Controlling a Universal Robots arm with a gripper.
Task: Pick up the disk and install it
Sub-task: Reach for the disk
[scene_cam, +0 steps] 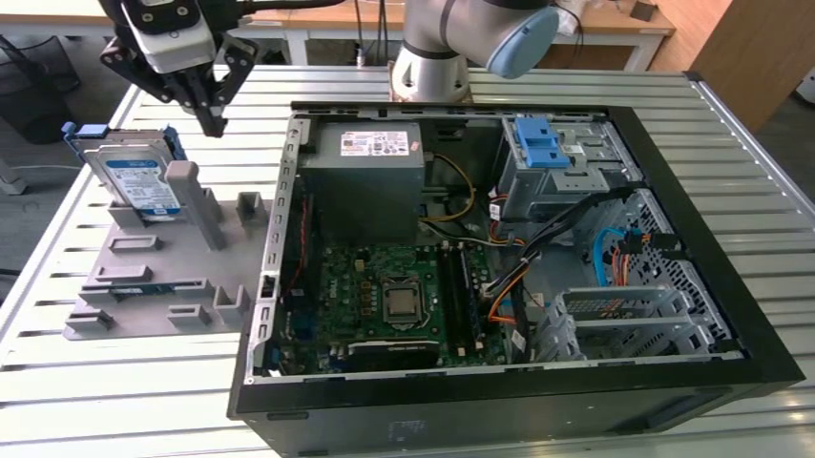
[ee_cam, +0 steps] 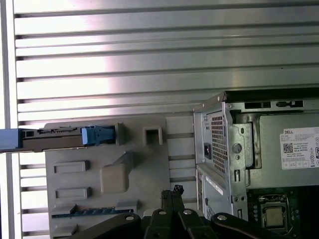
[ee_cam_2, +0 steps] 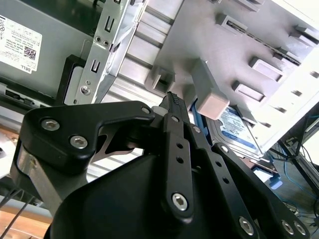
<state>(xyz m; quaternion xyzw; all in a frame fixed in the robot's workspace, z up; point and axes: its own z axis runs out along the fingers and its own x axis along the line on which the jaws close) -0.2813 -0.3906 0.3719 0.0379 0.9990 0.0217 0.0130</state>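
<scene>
The disk (scene_cam: 137, 177) is a silver drive with a blue-and-white label in a blue bracket. It leans tilted on the far end of a grey fixture plate (scene_cam: 159, 277) at the exterior view's left. My gripper (scene_cam: 210, 122) hangs just above and behind the plate, slightly to the right of the disk and apart from it. Its black fingers are pressed together with nothing between them. In the second wrist view the gripper (ee_cam_2: 172, 98) points toward a grey post, with the disk (ee_cam_2: 238, 130) beyond. In the first wrist view the disk (ee_cam: 55, 138) shows edge-on, away from the gripper (ee_cam: 174, 191).
An open black computer case (scene_cam: 713, 286) lies to the right of the plate, with a grey power-supply box (scene_cam: 369, 167), motherboard (scene_cam: 395, 296), cables, and a metal drive cage with a light-blue latch (scene_cam: 541, 143). Grey posts (scene_cam: 210, 205) rise from the plate. The slatted metal table (scene_cam: 128, 401) surrounds everything.
</scene>
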